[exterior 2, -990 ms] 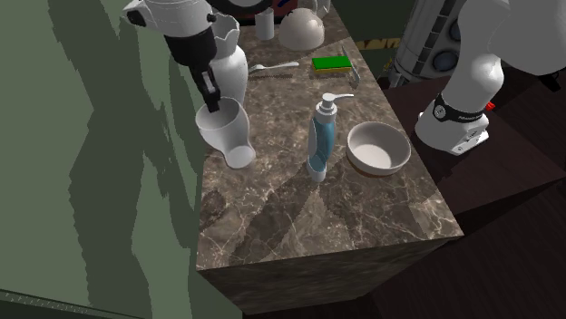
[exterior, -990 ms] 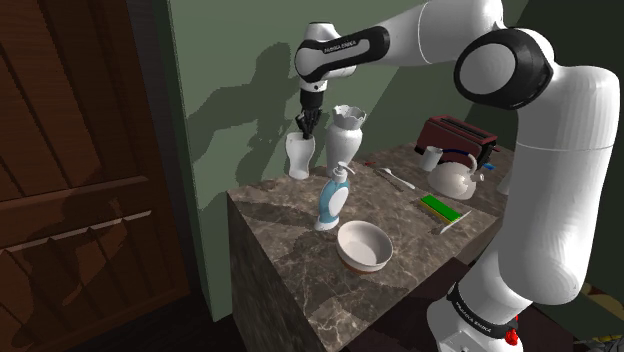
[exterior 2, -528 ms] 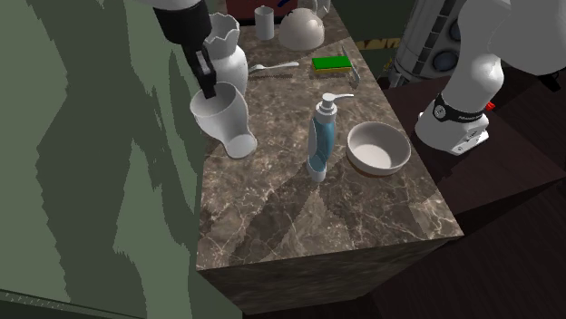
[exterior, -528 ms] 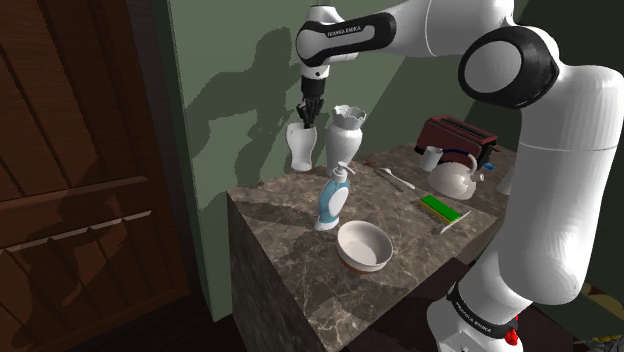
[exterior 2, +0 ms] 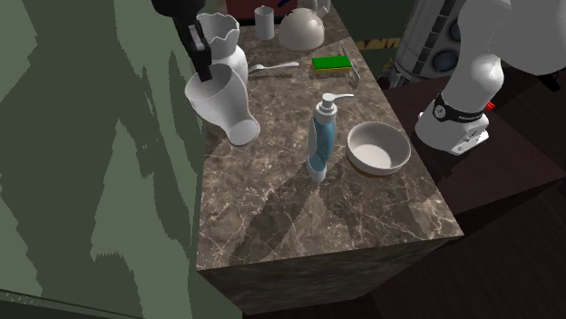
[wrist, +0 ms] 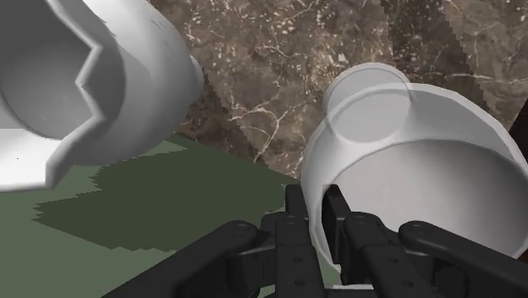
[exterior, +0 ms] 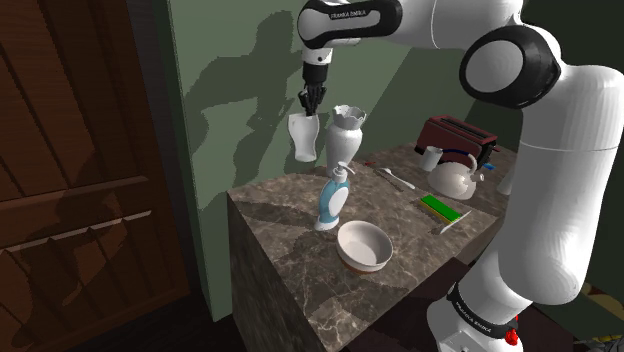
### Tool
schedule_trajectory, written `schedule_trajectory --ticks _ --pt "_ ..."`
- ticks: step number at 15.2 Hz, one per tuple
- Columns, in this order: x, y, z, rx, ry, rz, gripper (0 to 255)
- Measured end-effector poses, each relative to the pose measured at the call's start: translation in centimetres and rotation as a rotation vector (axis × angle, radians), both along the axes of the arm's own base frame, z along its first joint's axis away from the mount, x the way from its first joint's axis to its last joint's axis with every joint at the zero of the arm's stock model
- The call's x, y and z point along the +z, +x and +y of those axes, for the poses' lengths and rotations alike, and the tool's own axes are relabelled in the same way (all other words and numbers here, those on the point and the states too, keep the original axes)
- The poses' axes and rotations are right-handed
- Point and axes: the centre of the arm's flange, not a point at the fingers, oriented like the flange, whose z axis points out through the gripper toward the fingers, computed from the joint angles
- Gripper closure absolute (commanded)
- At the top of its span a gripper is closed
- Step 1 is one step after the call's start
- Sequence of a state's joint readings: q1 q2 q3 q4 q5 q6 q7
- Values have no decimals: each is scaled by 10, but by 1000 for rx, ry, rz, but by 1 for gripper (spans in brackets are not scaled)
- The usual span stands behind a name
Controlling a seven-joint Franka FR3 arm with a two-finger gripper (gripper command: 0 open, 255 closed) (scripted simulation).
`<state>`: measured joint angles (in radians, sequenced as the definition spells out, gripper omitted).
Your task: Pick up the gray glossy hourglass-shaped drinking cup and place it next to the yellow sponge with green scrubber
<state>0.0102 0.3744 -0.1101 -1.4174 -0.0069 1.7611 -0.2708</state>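
The gripper (wrist: 315,201) is pinching the rim of the pale grey glossy cup (wrist: 415,161), one black finger sitting inside the wall and the other outside, narrowly closed on it. In the shoulder view the gripper (exterior: 312,100) is pointing down from the white arm, and the cup (exterior: 304,137) is hanging upright under it, clear of the dark marbled table (exterior: 290,250), close to the green wall. Just beside the cup a white vase (exterior: 345,135) with a jagged rim is standing on the table. Nearer the table's middle a blue and white soap dispenser (exterior 2: 320,136) is standing upright, with a white bowl (exterior 2: 378,147) next to it. The green-topped sponge (exterior 2: 331,62) is lying well apart from the cup (exterior 2: 222,104), near a pale kettle (exterior 2: 302,32), a spoon (exterior 2: 272,67) lying between vase and sponge.
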Motion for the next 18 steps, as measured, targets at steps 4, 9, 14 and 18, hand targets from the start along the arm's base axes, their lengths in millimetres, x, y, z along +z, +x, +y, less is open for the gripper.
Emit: schedule_trajectory --ticks 4,9,14,18 --pt "24 -1 1 -1 1 17 255" --pt "45 -20 -12 1 -5 -47 255" --pt "47 -78 -37 0 -6 -51 255" --pt "47 -131 -55 0 -6 -51 255"
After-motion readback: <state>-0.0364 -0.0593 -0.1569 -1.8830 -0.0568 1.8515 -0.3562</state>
